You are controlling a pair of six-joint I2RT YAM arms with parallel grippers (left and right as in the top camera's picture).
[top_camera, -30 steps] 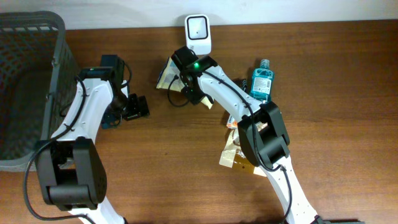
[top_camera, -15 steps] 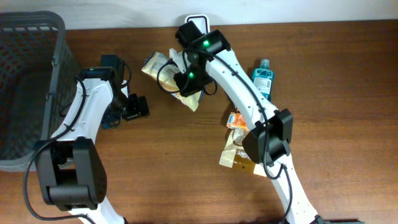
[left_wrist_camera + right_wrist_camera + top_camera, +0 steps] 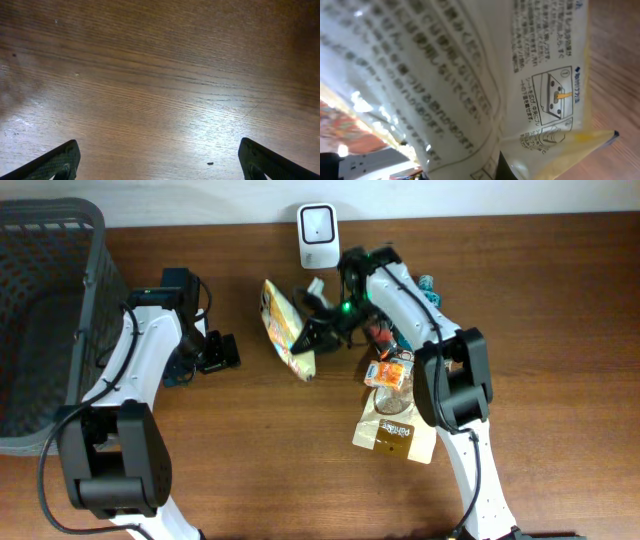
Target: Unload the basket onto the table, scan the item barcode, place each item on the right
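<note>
A yellow bag of cleaning sheets with printed text hangs tilted in front of and below the white barcode scanner (image 3: 317, 232), which stands at the table's back edge. My right gripper (image 3: 318, 330) is shut on the bag's right edge. In the right wrist view the bag's white back with Japanese print (image 3: 445, 75) fills the frame, and one dark finger (image 3: 506, 170) shows pinching its seam; no barcode is visible there. My left gripper (image 3: 205, 352) stands open over bare wood to the left, and its fingertips (image 3: 57, 161) sit wide apart with nothing between them.
A dark mesh basket (image 3: 90, 240) fills the far left. A blue mouthwash bottle (image 3: 425, 285), an orange packet (image 3: 392, 370) and a tan pouch (image 3: 395, 430) lie to the right, under and beside my right arm.
My right arm has swung away from the scanner, carrying the bag up and toward the table's middle, with the wrist turned. The left arm has not moved.
</note>
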